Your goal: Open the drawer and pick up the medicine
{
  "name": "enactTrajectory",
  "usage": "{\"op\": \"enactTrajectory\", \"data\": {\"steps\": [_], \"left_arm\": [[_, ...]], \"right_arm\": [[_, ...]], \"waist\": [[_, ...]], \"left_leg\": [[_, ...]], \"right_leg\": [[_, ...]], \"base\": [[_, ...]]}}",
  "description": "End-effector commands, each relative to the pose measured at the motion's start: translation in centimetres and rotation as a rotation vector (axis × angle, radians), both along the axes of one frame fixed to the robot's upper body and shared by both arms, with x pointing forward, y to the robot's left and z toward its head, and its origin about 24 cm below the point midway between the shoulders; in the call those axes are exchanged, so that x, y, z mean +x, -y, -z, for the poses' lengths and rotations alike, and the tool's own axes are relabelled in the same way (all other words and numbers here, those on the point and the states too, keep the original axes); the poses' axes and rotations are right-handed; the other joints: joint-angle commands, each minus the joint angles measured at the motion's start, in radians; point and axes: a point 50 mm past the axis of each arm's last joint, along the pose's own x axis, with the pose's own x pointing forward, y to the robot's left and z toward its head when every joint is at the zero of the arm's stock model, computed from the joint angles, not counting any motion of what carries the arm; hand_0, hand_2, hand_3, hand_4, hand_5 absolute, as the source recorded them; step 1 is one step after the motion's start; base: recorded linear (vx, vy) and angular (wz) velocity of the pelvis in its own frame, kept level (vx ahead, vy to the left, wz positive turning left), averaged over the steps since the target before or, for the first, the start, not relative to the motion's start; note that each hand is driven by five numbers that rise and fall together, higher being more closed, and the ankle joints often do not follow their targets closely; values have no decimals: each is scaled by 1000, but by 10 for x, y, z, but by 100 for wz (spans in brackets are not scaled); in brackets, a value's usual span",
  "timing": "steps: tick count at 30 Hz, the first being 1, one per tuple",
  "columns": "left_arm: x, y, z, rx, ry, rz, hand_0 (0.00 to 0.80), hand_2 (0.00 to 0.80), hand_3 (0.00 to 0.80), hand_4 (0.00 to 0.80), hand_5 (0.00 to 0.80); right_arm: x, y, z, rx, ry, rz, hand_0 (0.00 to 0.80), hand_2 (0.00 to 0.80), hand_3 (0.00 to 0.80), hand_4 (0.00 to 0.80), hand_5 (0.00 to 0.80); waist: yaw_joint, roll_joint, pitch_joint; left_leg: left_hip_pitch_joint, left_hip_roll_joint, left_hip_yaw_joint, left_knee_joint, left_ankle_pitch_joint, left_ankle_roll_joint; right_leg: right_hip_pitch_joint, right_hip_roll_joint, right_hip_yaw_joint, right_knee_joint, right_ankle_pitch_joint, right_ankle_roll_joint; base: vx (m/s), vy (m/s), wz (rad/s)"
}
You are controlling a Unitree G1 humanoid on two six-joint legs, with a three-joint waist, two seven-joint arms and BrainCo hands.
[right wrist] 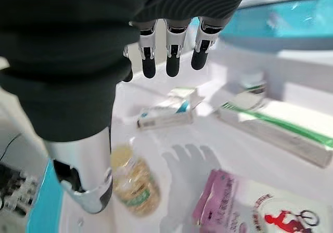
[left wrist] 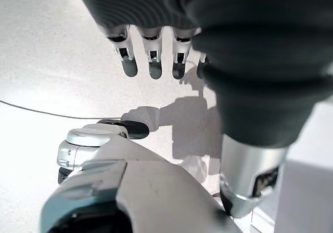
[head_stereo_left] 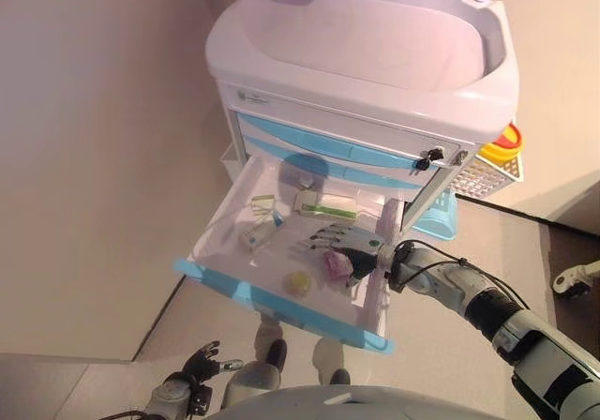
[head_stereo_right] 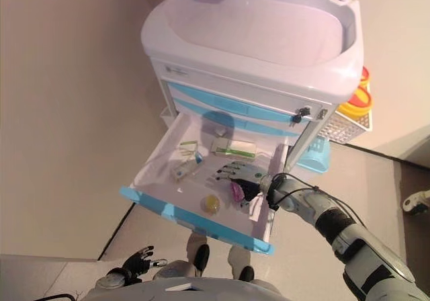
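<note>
The cart's lower drawer (head_stereo_left: pixel 281 307), white with a blue front, is pulled open. Inside lie a pink medicine packet (head_stereo_left: pixel 336 266), a round yellow bottle (head_stereo_left: pixel 297 283), a long white-and-green box (head_stereo_left: pixel 326 206) and a small white box (head_stereo_left: pixel 258 235). My right hand (head_stereo_left: pixel 342 244) is inside the drawer, open, fingers straight, hovering just above the pink packet (right wrist: pixel 218 196) and holding nothing. The yellow bottle (right wrist: pixel 132 183) lies beside my thumb. My left hand (head_stereo_left: pixel 192 373) hangs low by the floor, open and empty.
The white cart top (head_stereo_left: pixel 356 36) overhangs two closed blue drawers (head_stereo_left: pixel 328 148). A wire basket with a yellow container (head_stereo_left: pixel 502 143) hangs on the cart's right side, above a blue bin (head_stereo_left: pixel 436 218). A wall stands close on the left.
</note>
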Motion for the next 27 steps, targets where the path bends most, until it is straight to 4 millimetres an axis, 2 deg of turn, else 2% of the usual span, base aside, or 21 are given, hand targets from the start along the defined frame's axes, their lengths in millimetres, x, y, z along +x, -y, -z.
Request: {"op": "enactTrajectory", "data": {"steps": [1,5,11,27], "left_arm": [[-4,-7,1,51,-43,70,0,0,0,0,0],[-5,-4,1,53,-39,88,0,0,0,0,0],[-4,-3,1,54,-38,92,0,0,0,0,0],[2,3,1,47,-22,119,0,0,0,0,0]], "right_arm": [[3,-21,-4,52,45,-56,0,0,0,0,0],[1,-21,8,39,36,-18,0,0,0,0,0],[0,-23,17,26,31,37,0,0,0,0,0],[8,-29,23,32,22,119,0,0,0,0,0]], "waist": [[32,-36,-19],[40,-32,-22],[44,-25,-21],[60,-14,-19]], "left_leg": [[-15,-45,-4,64,-133,10],[-20,-46,-14,56,-124,9],[-30,-48,-21,49,-114,9],[-41,-49,-37,21,-89,6]], "right_leg": [[-39,-33,8,87,-38,31],[-41,-34,0,83,-35,34],[-49,-38,-6,81,-31,37],[-55,-44,-30,76,-26,42]], "base": [[1,0,14],[0,6,8],[0,0,0],[9,8,5]]}}
